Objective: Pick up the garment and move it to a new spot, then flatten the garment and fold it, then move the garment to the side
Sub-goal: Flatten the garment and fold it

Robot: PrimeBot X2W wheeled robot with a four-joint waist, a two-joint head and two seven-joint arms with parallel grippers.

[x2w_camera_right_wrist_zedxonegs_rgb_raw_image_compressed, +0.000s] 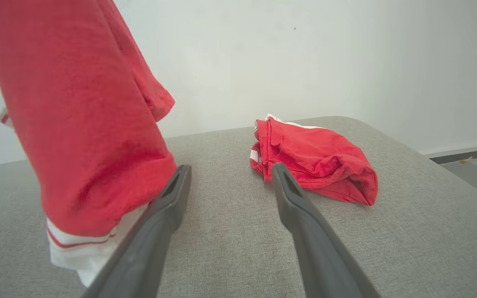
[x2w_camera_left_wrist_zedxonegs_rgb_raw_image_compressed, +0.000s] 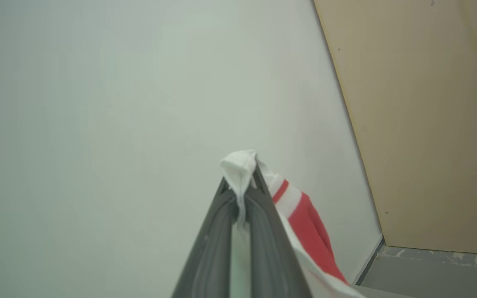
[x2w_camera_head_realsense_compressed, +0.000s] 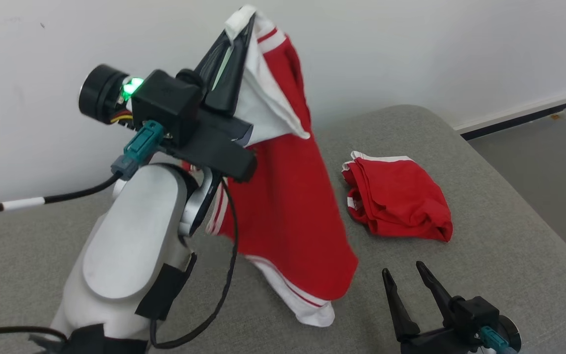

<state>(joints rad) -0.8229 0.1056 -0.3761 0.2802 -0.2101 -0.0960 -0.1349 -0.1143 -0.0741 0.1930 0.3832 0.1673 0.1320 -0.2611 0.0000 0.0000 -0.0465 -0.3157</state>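
Your left gripper (x2w_camera_head_realsense_compressed: 241, 29) was raised high against the wall (x2w_camera_head_realsense_compressed: 410, 49), and its fingers (x2w_camera_left_wrist_zedxonegs_rgb_raw_image_compressed: 263, 231) were pinched tight on a white corner of the red-and-white garment (x2w_camera_head_realsense_compressed: 288, 211). In the left wrist view, that white fabric bunched out past the fingertips, so the hold looked secure but small.

The garment hung from that single corner in one long drape, with red cloth down the middle and white striped trim at the top and bottom. Its lower hem hung at or just above the grey cushion (x2w_camera_head_realsense_compressed: 509, 236); I could not tell whether it touched.

Your right gripper (x2w_camera_head_realsense_compressed: 402, 268) sat low near the front edge of the cushion. Its fingers were spread apart and held nothing, with the hanging hem just to one side.

A second red garment (x2w_camera_head_realsense_compressed: 401, 196) lay folded in a compact packet on the cushion, beyond the right gripper and apart from the one you held.

As I judged it, you were in the first part of the job. The pick-up looked done, but the garment was not yet set down in any new spot. Placing it, flattening it, folding it and moving it aside all remained. A one-corner hold gave you no spread, so the garment would likely have needed flattening after you laid it out.
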